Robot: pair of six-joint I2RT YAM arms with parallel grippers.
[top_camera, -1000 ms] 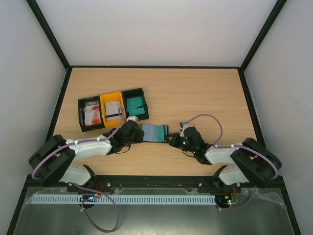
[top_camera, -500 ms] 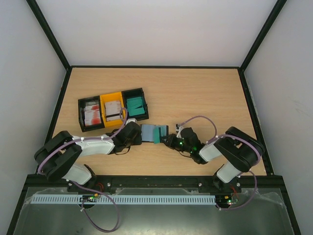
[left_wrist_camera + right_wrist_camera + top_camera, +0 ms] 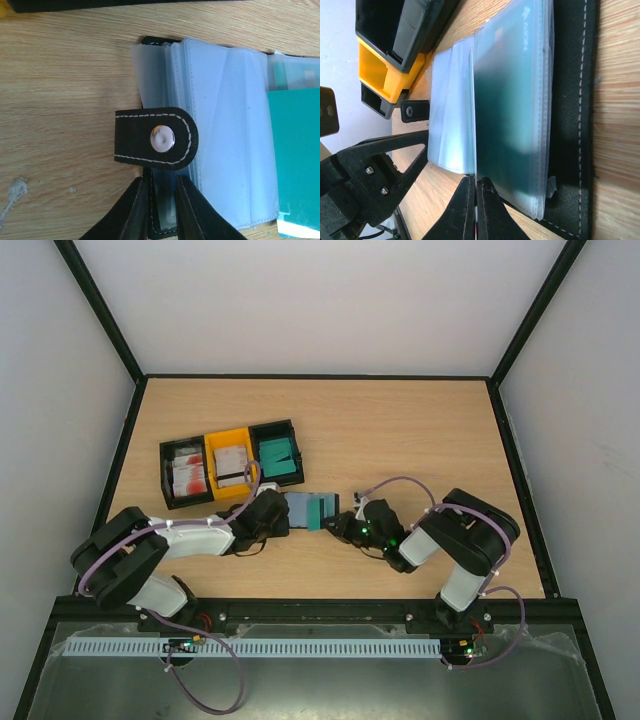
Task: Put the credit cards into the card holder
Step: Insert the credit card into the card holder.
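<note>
On the table (image 3: 420, 430) the card holder (image 3: 305, 510) lies open between the arms. The left gripper (image 3: 161, 189) pinches its left edge; the right gripper (image 3: 475, 184) nips the teal card (image 3: 295, 160) (apparently). Keep the holder pinned flat, then slide the card in squarely.

Bright even light, soft shadows, wrist close-ups fairly sharp.

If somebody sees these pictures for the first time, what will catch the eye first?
Both arms meet at the middle of the table over an open black card holder with clear sleeves. The left gripper pinches its edge by the snap tab, and the right gripper is closed at the edge of a teal card. Behind on the left stand three bins, the middle one bright yellow.
</note>
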